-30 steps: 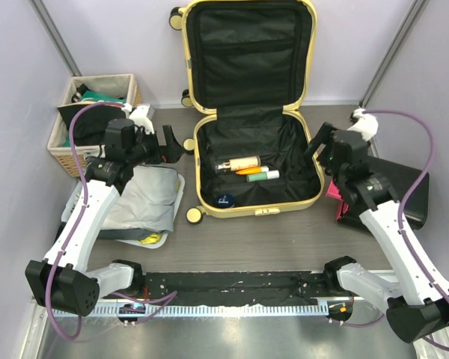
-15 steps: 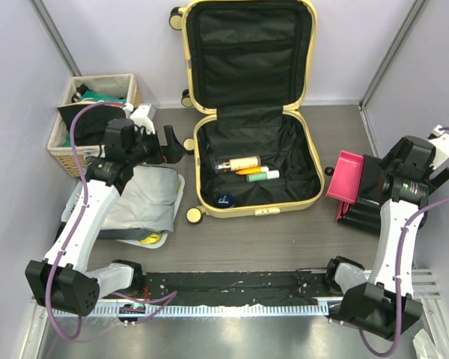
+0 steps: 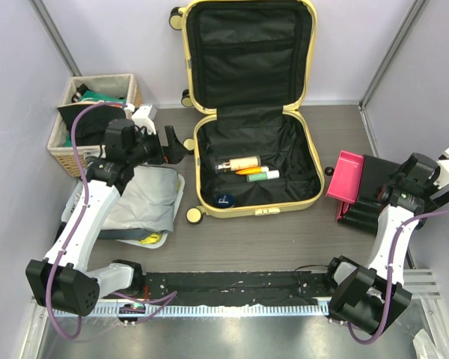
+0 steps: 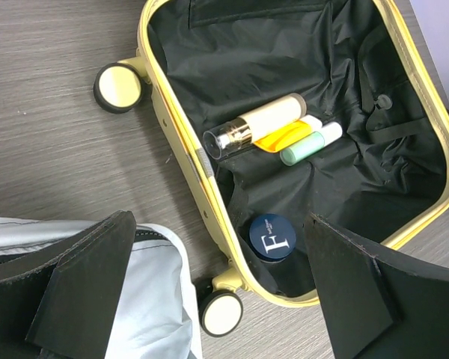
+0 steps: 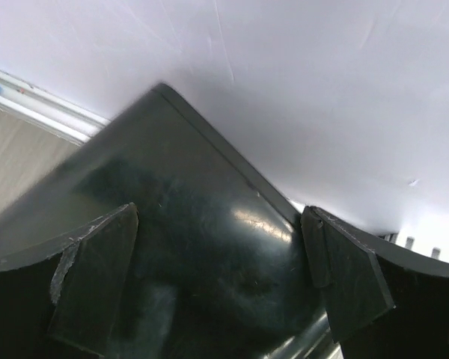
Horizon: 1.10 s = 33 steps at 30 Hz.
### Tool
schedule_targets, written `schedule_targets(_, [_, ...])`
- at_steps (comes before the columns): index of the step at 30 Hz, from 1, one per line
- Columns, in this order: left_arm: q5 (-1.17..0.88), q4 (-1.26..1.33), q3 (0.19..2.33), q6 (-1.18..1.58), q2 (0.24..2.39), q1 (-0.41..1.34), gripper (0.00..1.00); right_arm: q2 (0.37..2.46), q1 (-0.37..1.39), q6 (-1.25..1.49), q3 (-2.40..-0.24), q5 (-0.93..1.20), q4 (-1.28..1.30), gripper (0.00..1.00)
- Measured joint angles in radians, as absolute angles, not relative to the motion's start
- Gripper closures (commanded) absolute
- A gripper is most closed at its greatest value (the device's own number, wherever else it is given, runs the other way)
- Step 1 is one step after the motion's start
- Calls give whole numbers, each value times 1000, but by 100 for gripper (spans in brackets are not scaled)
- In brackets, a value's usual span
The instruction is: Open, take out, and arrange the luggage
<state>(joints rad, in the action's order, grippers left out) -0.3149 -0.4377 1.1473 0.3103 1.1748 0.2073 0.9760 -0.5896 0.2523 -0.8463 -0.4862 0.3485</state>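
Observation:
The pale-yellow luggage (image 3: 256,212) lies open, its lid leaning against the back wall. Its black-lined base holds a beige bottle (image 3: 239,163), an orange tube (image 3: 248,170), a green tube (image 3: 263,176) and a navy round jar (image 3: 224,200). My left gripper (image 3: 173,146) is open and empty, hovering just left of the luggage's left rim (image 4: 181,142). Its wrist view shows the bottle (image 4: 258,123) and jar (image 4: 272,236) ahead, beyond the fingers. My right gripper (image 5: 218,212) is open over the black hard case (image 5: 209,254), far right of the luggage.
The black hard case (image 3: 385,179) with a pink-red edge (image 3: 344,176) lies by the right wall. A wicker basket (image 3: 69,153) of clothes stands at the back left. A grey pouch (image 3: 142,198) on a white tray lies under my left arm. A caster wheel (image 4: 223,312) sticks out at the luggage's front.
My right arm has swung from the luggage's right rim out to the right, over the black case by the wall. The left arm has hardly moved.

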Motion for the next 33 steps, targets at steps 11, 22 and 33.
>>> schedule_targets(11, [-315,-437,1142,310,1175,207,0,987,-608,304,-737,-453,146,3])
schedule_targets(22, [-337,-408,1129,332,1187,207,1,1047,-587,503,-654,-154,-202,8])
schedule_targets(33, [-340,-376,1122,361,1357,292,6,1195,-512,539,-689,-15,-385,8])
